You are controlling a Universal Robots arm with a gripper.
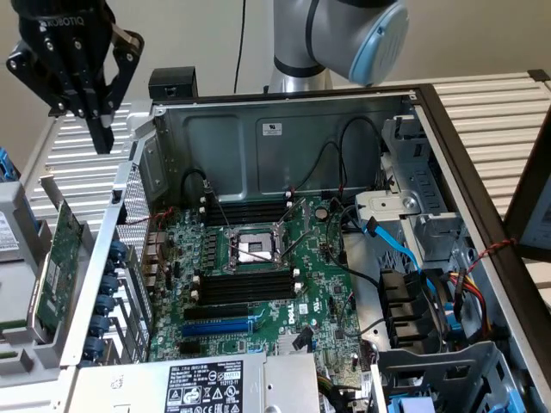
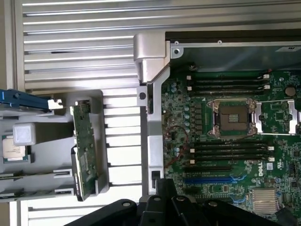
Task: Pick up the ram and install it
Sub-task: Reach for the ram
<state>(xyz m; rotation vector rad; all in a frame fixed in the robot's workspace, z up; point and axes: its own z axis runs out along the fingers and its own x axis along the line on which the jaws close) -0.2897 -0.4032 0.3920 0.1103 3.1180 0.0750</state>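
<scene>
Black claw point(image 1: 103, 138), ribbed metal table point(image 1: 491, 107)

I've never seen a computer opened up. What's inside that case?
A green motherboard with an empty processor socket, black memory slots either side of it, a blue slot and loose cables. A labelled box hides whatever lies under it.
</scene>
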